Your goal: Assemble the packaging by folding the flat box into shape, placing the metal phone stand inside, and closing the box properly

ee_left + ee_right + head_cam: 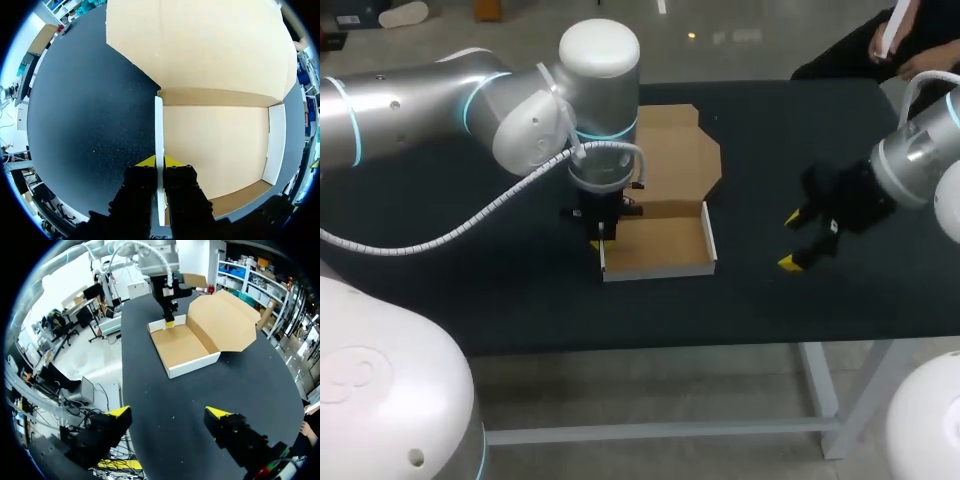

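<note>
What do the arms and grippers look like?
Left arm and right arm: silver, white joint caps, cyan rings. White coiled cable along the left one. Left gripper and right gripper: black, yellow tips.

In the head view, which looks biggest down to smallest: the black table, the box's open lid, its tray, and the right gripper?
Largest: table.
Next: lid and tray look alike; the left arm hides part of the lid, so I won't rank them.
Smallest: right gripper.

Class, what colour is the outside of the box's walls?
White; the box is brown inside. Best seen in the right wrist view.
</note>
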Controlling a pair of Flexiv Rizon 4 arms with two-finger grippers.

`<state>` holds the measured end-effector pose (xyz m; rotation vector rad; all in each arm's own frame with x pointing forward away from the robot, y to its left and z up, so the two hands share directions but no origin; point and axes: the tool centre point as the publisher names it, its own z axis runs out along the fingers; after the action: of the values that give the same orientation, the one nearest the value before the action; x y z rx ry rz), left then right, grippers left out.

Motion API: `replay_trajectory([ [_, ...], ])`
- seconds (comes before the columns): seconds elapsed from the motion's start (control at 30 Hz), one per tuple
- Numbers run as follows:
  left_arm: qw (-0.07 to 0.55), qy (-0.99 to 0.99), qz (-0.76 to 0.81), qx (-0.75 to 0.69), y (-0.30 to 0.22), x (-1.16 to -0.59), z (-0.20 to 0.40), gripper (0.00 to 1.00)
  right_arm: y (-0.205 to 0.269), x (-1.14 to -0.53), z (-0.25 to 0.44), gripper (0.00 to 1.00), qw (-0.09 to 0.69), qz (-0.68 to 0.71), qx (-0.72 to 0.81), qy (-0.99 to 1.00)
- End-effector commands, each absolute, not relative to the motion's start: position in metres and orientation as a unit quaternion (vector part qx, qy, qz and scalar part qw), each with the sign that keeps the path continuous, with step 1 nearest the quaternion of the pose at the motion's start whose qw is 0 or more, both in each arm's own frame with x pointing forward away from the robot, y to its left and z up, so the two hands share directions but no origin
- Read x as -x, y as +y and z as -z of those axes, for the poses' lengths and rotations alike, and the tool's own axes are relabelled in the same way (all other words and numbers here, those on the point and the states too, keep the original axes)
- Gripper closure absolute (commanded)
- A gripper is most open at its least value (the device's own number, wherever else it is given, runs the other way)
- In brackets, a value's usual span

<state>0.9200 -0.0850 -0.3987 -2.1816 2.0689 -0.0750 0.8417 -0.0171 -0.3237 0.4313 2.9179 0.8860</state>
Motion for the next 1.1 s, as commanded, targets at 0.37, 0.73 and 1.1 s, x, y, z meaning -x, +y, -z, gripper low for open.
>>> replay_trajectory([
  [0.37, 0.094, 0.693, -0.003, 0.715, -0.081, -0.922, 0.401, 1.0, -0.025, -0.834, 0.321, 0.0, -0.02, -0.302, -0.089, 0.949],
  [0.73, 0.159, 0.682, -0.062, 0.711, -0.077, -0.925, 0.408, 1.0, -0.028, -0.833, 0.32, 0.0, -0.022, -0.295, -0.082, 0.952],
  [1.1, 0.202, 0.674, -0.095, 0.704, -0.071, -0.927, 0.409, 1.0, -0.028, -0.833, 0.321, 0.0, -0.025, -0.295, -0.081, 0.952],
])
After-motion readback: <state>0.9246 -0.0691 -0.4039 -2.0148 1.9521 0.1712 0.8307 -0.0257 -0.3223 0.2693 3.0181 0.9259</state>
